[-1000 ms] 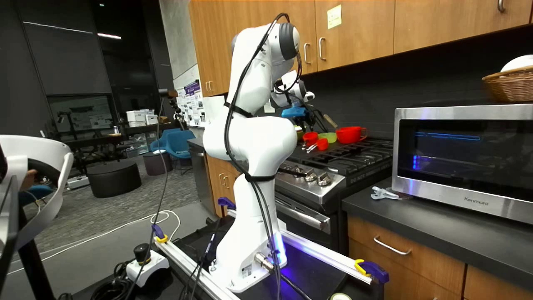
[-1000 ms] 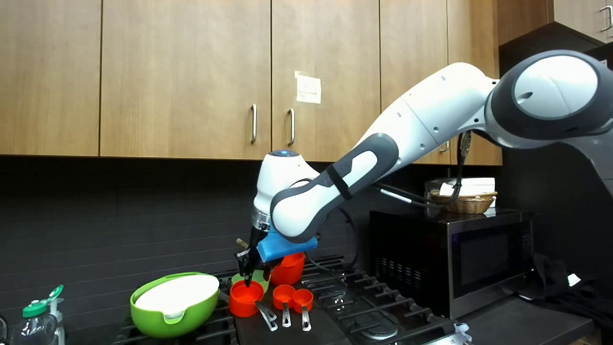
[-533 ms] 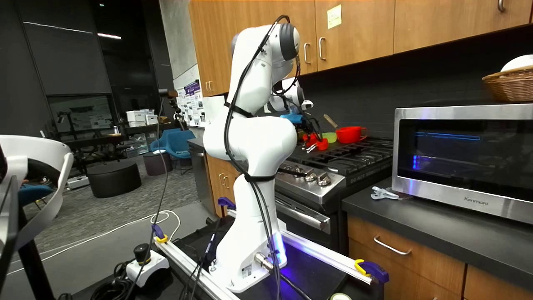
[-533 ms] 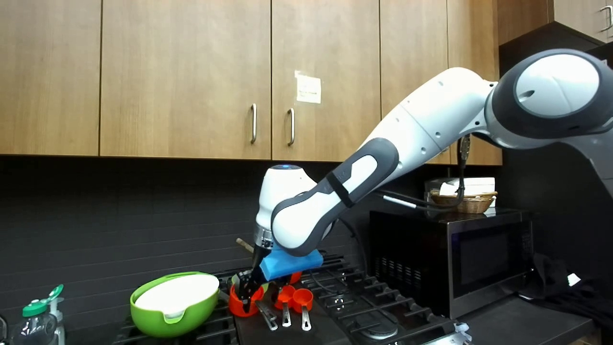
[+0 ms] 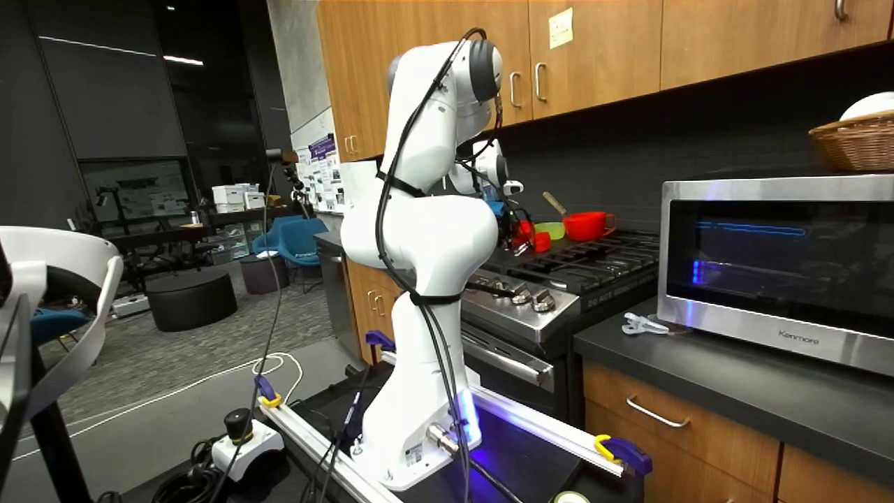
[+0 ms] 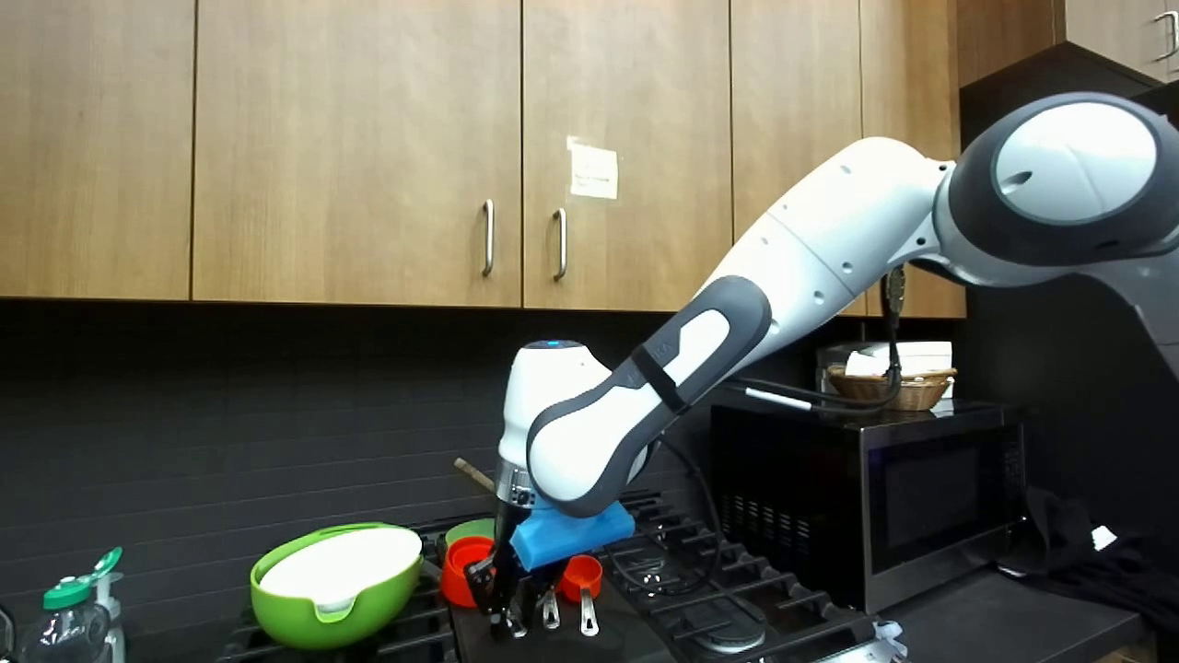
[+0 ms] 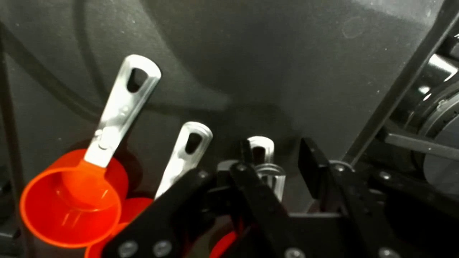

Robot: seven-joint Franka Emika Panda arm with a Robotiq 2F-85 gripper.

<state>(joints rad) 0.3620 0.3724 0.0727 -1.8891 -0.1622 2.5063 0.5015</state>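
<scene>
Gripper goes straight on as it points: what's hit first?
Likely the silver handles showing between the open jaws of the gripper, closer to one side; depth is unclear, so the dark stovetop could come first.

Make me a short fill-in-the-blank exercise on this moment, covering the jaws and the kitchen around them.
1. In the wrist view, the jaws stand ____, not shut, near the metal handles of the measuring cups.
2. The white-lined bowl is coloured ____ outside.
3. The lettering on the microwave reads ____.
4. The wicker basket rests on ____ of the microwave.

Missing words: open; green; Kenmore; top.
</scene>
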